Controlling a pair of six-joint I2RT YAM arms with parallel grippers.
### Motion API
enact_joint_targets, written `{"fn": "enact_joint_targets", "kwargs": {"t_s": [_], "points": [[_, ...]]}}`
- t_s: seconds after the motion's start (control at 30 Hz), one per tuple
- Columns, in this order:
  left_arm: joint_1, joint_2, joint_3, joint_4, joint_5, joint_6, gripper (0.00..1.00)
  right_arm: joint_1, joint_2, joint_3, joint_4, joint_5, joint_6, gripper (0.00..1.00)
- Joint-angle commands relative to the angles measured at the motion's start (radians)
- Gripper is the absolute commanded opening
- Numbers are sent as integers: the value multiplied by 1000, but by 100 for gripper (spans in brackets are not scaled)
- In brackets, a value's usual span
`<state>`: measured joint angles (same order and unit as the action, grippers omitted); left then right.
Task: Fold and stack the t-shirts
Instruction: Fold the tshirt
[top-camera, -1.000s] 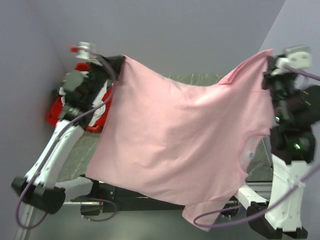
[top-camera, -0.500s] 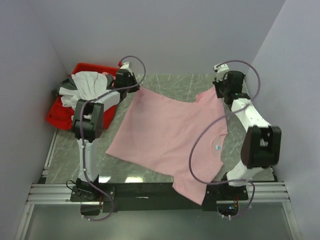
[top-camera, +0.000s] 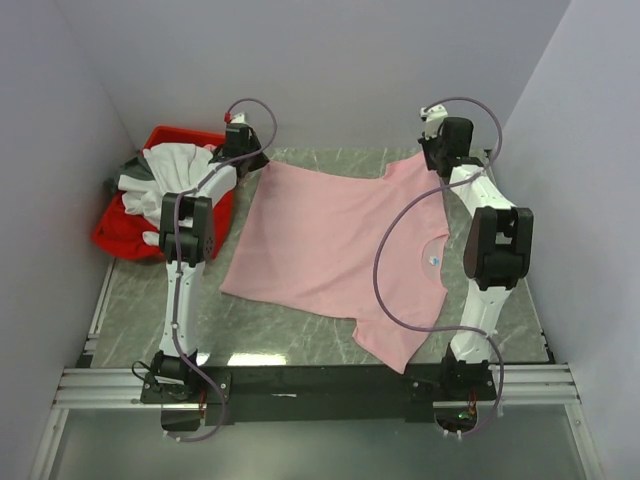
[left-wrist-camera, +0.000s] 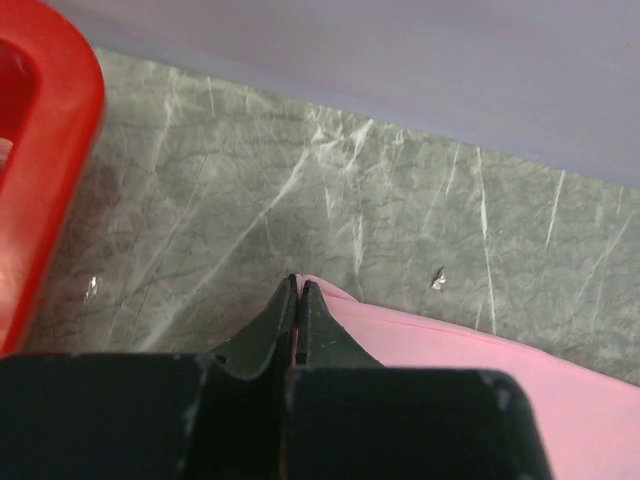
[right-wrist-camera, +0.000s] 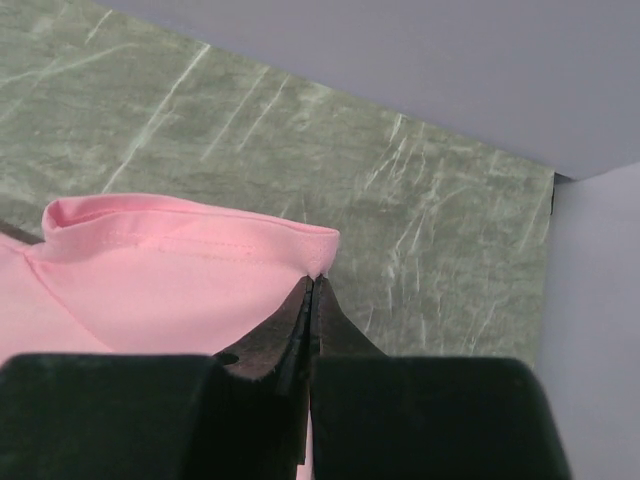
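The light pink t-shirt (top-camera: 340, 245) lies spread on the green marbled table, its blue neck label (top-camera: 434, 261) at the right, one sleeve toward the near edge. My left gripper (top-camera: 262, 166) is shut on the shirt's far left corner (left-wrist-camera: 330, 298), low over the table. My right gripper (top-camera: 430, 158) is shut on the far right corner, a sleeve hem (right-wrist-camera: 200, 235). Both arms reach to the back of the table. White and dark grey t-shirts (top-camera: 170, 175) are heaped in the red bin.
The red plastic bin (top-camera: 120, 235) stands at the far left of the table; its rim shows in the left wrist view (left-wrist-camera: 45, 180). Grey walls close in behind and on both sides. A dark rail runs along the near edge (top-camera: 320, 382).
Both arms have lowered the shirt from hanging in the air and carried its top edge to the back of the table. The shirt now lies flat and stretched between the grippers.
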<state>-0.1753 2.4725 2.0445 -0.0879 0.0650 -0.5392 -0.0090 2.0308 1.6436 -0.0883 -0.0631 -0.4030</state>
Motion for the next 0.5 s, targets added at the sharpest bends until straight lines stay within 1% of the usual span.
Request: {"fn": "enact_joint_targets", "kwargs": {"t_s": [0.0,0.17,0.27,0.47], "points": [[2,14,69,20,19,8,0,4,-76,9,35,-9,27,0],[3,8,45,54,41,36,0,4,-159,-73,41,-56,59,0],[3,-30,-26,115,45,59,0,4,-219,-139,50,-89,75,0],[5,-147,-222,253,53,104,0,4,-357,-272,70,-130,90,0]]}}
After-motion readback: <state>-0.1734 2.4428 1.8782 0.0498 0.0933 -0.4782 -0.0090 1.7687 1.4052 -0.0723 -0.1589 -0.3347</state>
